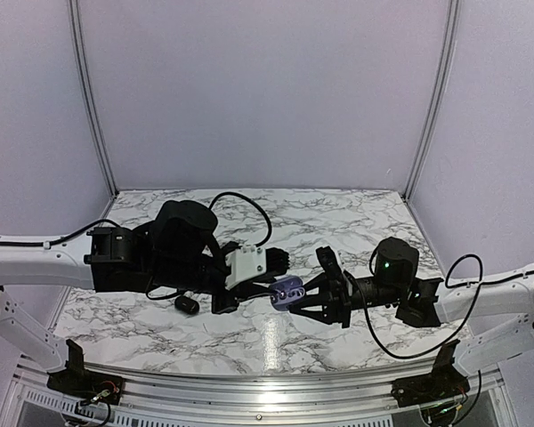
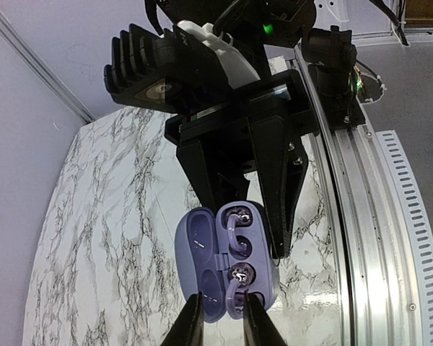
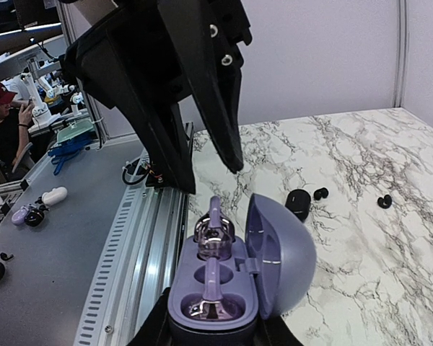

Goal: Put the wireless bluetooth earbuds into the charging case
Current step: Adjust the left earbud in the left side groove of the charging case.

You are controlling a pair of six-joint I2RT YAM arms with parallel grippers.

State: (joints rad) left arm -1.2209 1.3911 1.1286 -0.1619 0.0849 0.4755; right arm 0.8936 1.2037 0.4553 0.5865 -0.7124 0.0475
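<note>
An open purple charging case [image 3: 224, 288] is held high above the table by my right gripper [image 3: 213, 333], shut on its base. Its lid [image 3: 285, 252] stands open to the back. Two earbuds with silvery ends and purple bands [image 3: 215, 231] sit in its wells, the far one a little raised. My left gripper [image 3: 211, 176] hangs above the case, slightly open and empty, its tips clear of the buds. In the left wrist view its fingertips [image 2: 191, 324] straddle the near end of the case [image 2: 202, 267]. Two black earbuds [image 3: 320, 193] lie on the marble.
A shut black case [image 3: 298, 204] lies on the marble table [image 1: 356, 213] beside the black buds; it also shows in the top view [image 1: 187, 304] under the left arm. A metal rail [image 1: 249, 391] runs along the near edge. Purple walls stand behind.
</note>
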